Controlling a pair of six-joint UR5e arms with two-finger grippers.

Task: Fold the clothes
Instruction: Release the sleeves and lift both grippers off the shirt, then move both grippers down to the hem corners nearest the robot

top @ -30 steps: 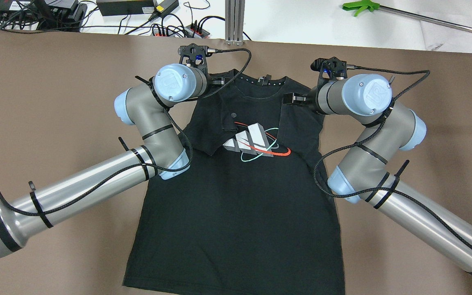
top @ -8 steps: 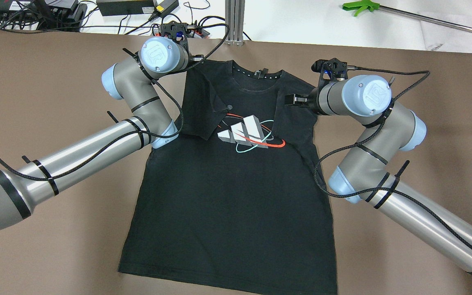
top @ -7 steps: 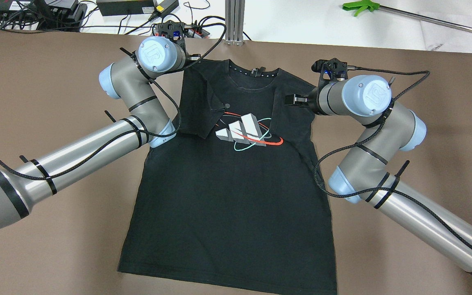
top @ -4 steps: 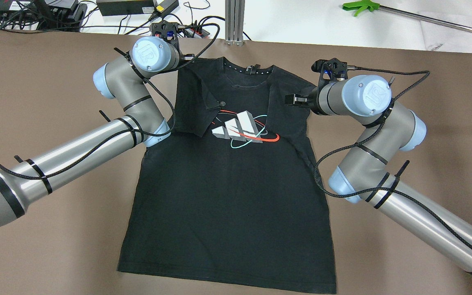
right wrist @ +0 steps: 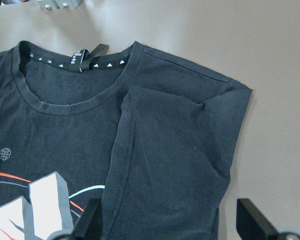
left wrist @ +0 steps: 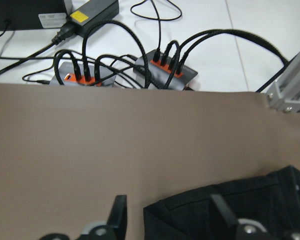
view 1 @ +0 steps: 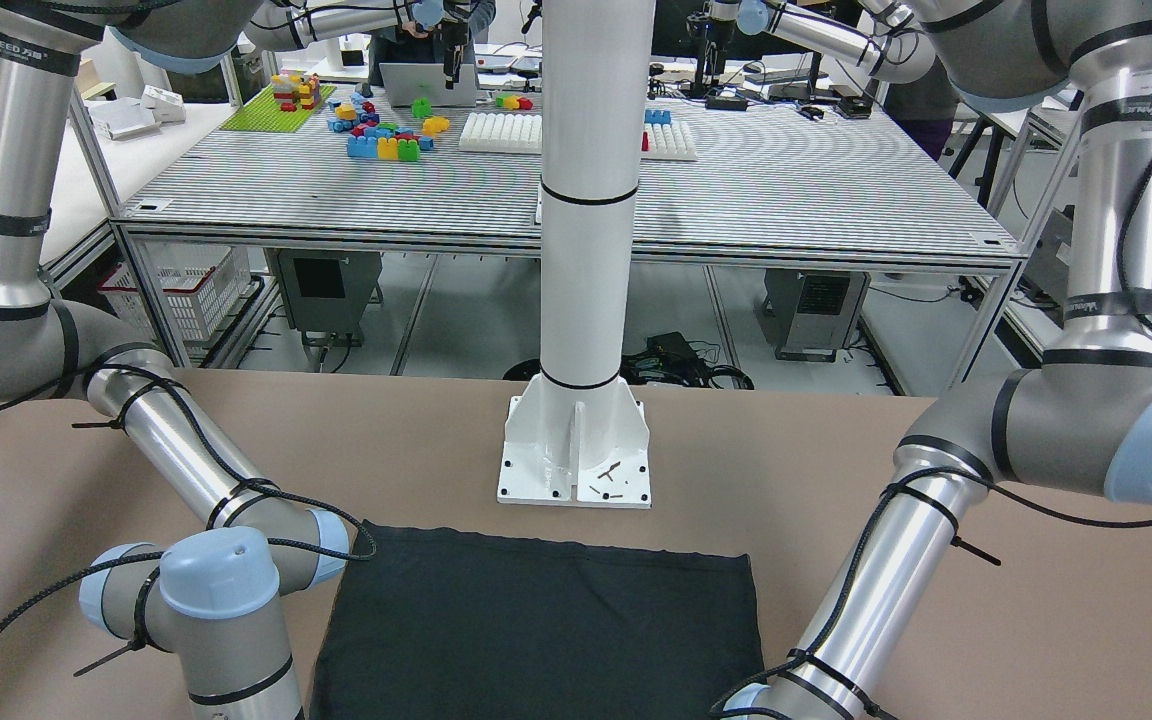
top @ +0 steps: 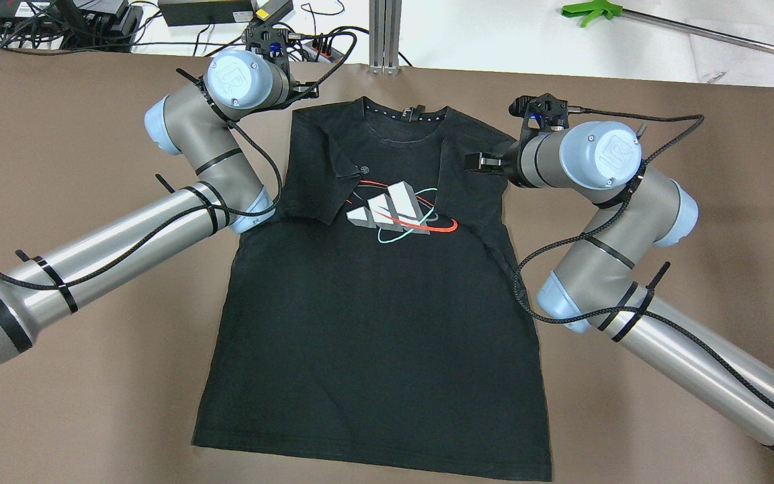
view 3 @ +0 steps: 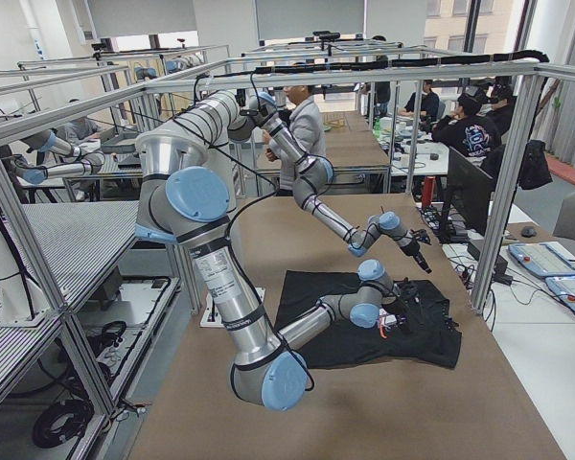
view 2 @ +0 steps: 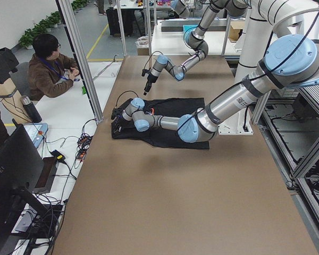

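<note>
Black T-shirt point(top: 373, 323): flat beneath right gripper point(right wrist: 169, 212), shoulder corner apparently just inside span of left gripper point(left wrist: 167, 212); right spread, left still opening, both empty; pinch both shoulders level, carry hemward together, tucked sleeves trapped.

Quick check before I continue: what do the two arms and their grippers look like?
Both the left arm and right arm are silver tubes with grey joints and pale blue round caps embossed with a UR logo. A black braided cable runs along each, held by black zip ties. The left gripper and right gripper have slim black fingers.
</note>
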